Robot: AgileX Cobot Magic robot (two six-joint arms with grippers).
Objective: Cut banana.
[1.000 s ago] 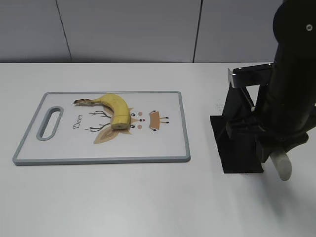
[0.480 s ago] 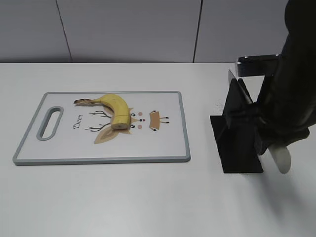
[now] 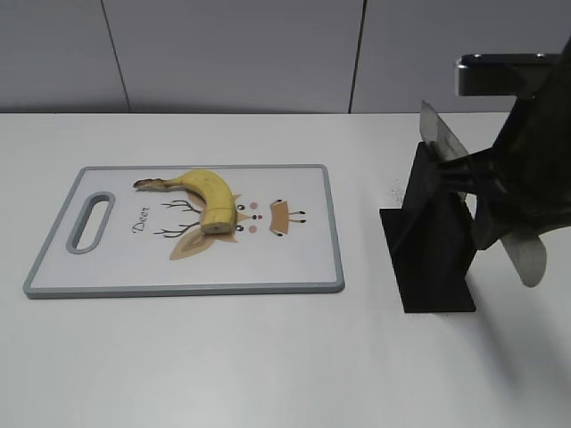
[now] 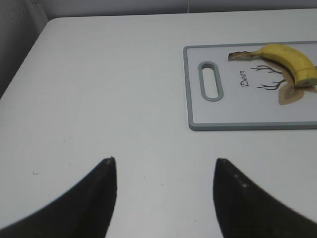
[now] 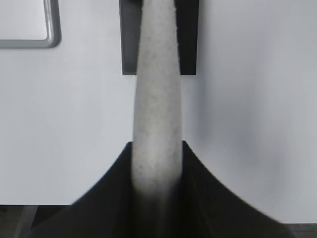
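A yellow banana (image 3: pixel 209 194) with one end cut flat lies on the white, grey-rimmed cutting board (image 3: pixel 312 267); both also show in the left wrist view, the banana (image 4: pixel 290 57) and the board (image 4: pixel 233 116). My right gripper (image 3: pixel 504 209) is shut on the pale grey handle (image 5: pixel 157 94) of a knife. Its blade (image 3: pixel 442 139) sticks up above the black knife stand (image 3: pixel 434 245). In the right wrist view the fingers (image 5: pixel 198 178) clamp the handle from both sides. My left gripper (image 4: pixel 163 166) is open and empty over bare table, left of the board.
The board's handle slot (image 3: pixel 89 221) is at its left end. A deer drawing (image 3: pixel 268 217) is printed on the board by the banana's cut end. The stand's base shows in the right wrist view (image 5: pixel 130 39), with a board corner (image 5: pixel 49 34) beside it.
My right arm has risen and shifted right, drawing the knife blade up out of the black stand. The banana, board and stand have not moved.
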